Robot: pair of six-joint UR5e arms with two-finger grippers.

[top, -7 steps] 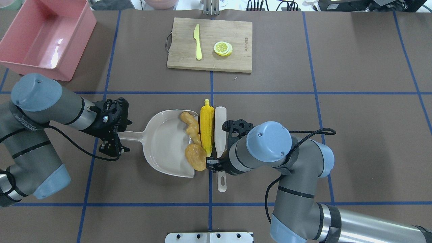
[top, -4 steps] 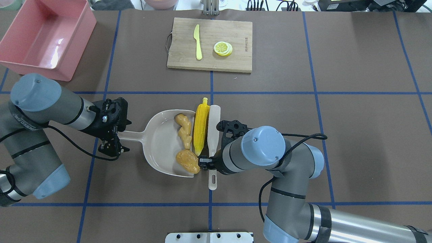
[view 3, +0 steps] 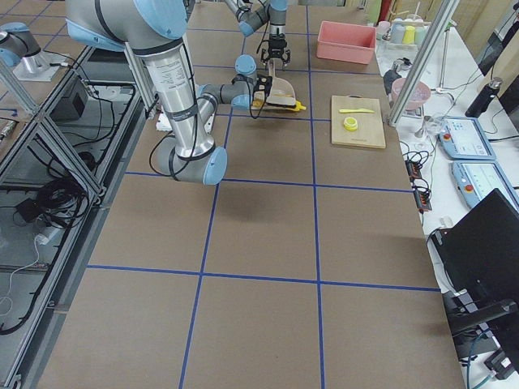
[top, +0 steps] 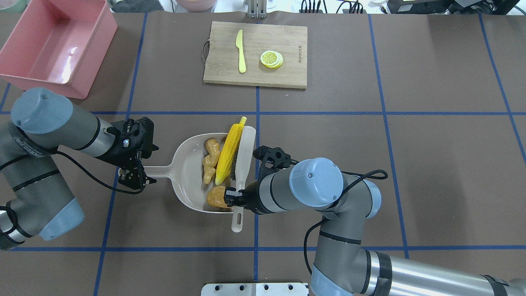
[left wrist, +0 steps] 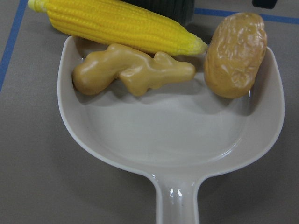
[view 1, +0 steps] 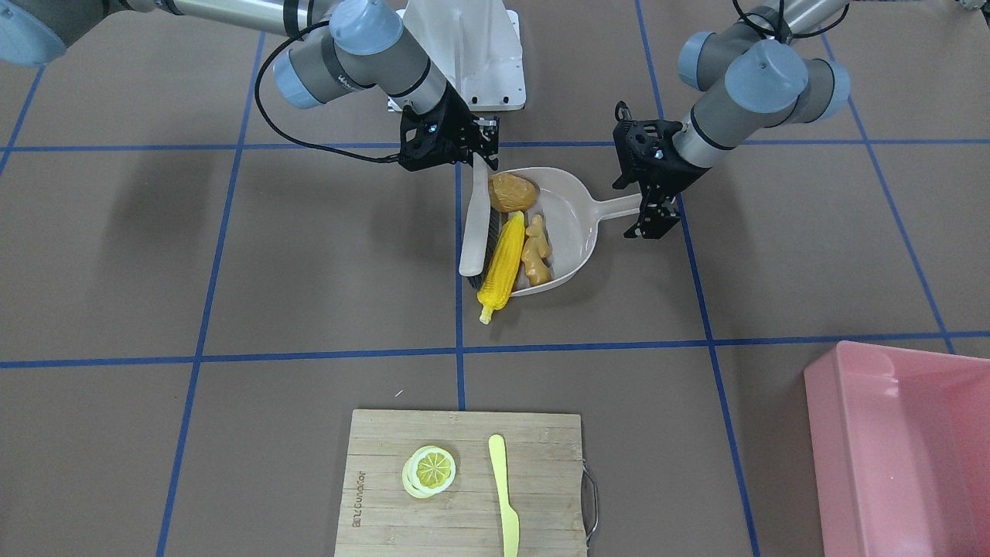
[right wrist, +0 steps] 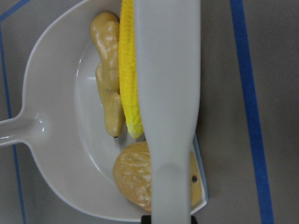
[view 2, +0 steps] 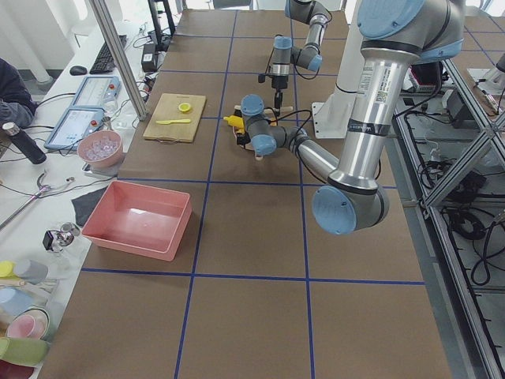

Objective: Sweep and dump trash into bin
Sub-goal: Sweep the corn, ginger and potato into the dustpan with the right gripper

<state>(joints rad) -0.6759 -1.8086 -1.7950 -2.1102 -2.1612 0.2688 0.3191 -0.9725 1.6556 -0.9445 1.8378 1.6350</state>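
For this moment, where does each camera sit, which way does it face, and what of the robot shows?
Overhead exterior: behind the robot, looking forward and down; left gripper is open over the dustpan handle, right gripper holds the brush.
Exterior front-facing: across the table, facing the robot; sides mirrored.
Exterior left: table's end by the bin; left arm near.
Exterior right: opposite end; right arm near.
Left wrist-mounted: down into the dustpan; no gripper shows.
Right wrist-mounted: down along the brush; fingertips at the bottom edge.
Shared: both wrist views show corn, ginger, potato.
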